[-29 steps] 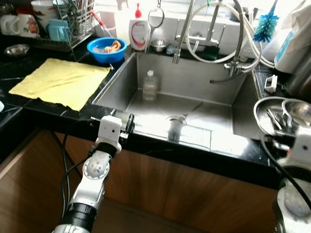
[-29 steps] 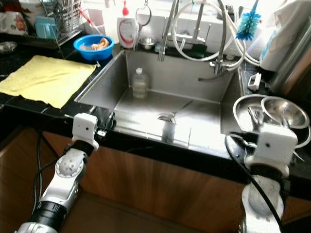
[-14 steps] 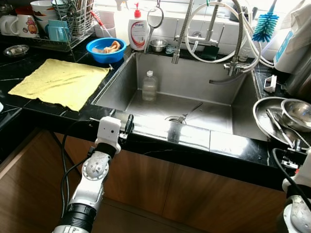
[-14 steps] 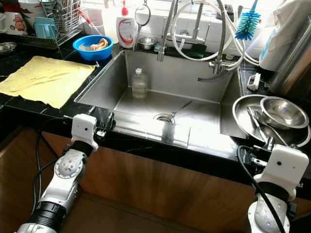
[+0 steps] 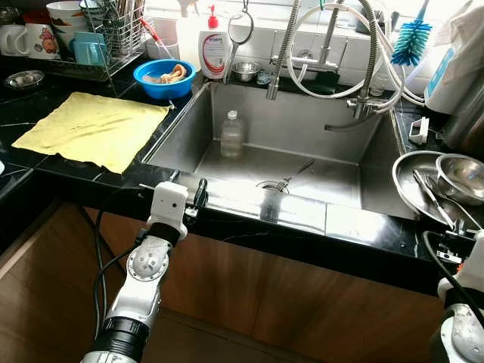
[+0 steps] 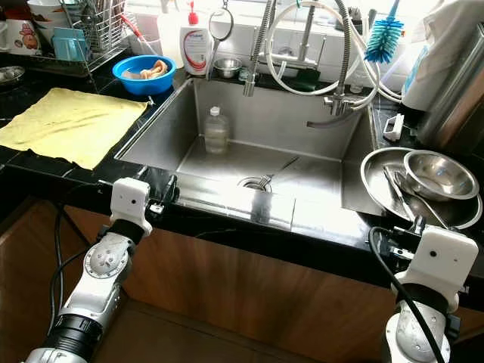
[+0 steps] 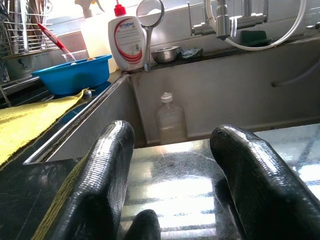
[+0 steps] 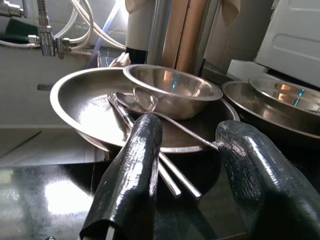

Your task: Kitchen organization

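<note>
1. Broadly, the steel sink [image 5: 302,144] takes up the middle of the scene, sunk into a black counter [image 5: 68,170] that runs along its left, near and right sides.
2. Next in size, a yellow cloth [image 5: 91,128] lies flat on the counter to the left of the sink.
3. On the right counter, a wide steel plate [image 6: 378,178] carries a steel bowl [image 6: 439,174] and several pieces of cutlery [image 8: 165,165] whose handles jut toward the near edge.
4. At the far left stand a dish rack [image 5: 113,38] and a blue bowl [image 5: 166,76] with something in it, with a soap bottle [image 5: 214,49] just beside it.
5. A clear plastic bottle [image 5: 232,132] stands upright in the far left part of the sink; a fork [image 5: 291,175] lies near the drain.
6. The left gripper [image 7: 170,200] rests at the near counter edge by the sink's left corner, its fingers spread apart and empty.
7. The right gripper [image 8: 185,180] sits low at the near right, its fingers parted with nothing between them, pointed at the plate and just short of the cutlery handles.
8. Judging by that aim, the step in hand is the approach to the steel dishes; the next move calls for a short reach forward and a close on the cutlery or plate rim.
</note>
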Controlling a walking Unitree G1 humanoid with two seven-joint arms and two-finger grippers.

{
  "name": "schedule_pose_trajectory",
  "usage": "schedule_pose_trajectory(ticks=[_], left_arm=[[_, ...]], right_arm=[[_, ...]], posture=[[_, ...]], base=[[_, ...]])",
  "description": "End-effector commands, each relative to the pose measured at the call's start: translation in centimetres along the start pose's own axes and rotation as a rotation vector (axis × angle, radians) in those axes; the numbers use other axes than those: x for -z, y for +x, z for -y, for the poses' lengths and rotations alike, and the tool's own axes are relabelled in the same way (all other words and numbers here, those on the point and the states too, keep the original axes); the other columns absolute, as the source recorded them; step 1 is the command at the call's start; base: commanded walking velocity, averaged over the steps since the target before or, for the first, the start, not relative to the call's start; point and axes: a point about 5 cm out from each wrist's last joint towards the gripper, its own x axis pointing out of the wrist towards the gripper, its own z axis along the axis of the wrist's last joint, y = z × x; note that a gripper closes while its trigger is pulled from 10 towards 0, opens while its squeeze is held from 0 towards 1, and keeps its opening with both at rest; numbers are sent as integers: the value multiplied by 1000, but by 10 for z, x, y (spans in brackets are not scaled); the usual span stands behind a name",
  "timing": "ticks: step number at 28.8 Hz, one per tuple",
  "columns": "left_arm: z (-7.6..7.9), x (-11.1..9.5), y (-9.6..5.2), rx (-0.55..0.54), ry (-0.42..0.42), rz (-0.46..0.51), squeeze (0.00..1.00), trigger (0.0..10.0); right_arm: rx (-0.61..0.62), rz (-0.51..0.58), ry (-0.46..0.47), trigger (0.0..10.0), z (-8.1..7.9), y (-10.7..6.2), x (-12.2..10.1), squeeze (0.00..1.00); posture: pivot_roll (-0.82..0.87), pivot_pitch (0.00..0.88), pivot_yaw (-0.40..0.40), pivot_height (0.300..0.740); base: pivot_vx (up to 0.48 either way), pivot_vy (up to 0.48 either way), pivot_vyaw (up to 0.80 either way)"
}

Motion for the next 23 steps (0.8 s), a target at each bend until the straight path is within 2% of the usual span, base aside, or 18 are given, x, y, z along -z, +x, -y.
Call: schedule_pose_trajectory(ticks=[1,23], left_arm=[[2,5,-4,20,15,-31,0,10000],[0,6,-4,16,18,-35,0,10000]], right_arm=[[6,-35,-25,10000,0,0,4,0],[-40,-76,-13,10000,-9,2,11,0]], posture=[[-27,0,-42,740],[-22,0,-42,740]], base=[[0,0,0],[0,0,0]])
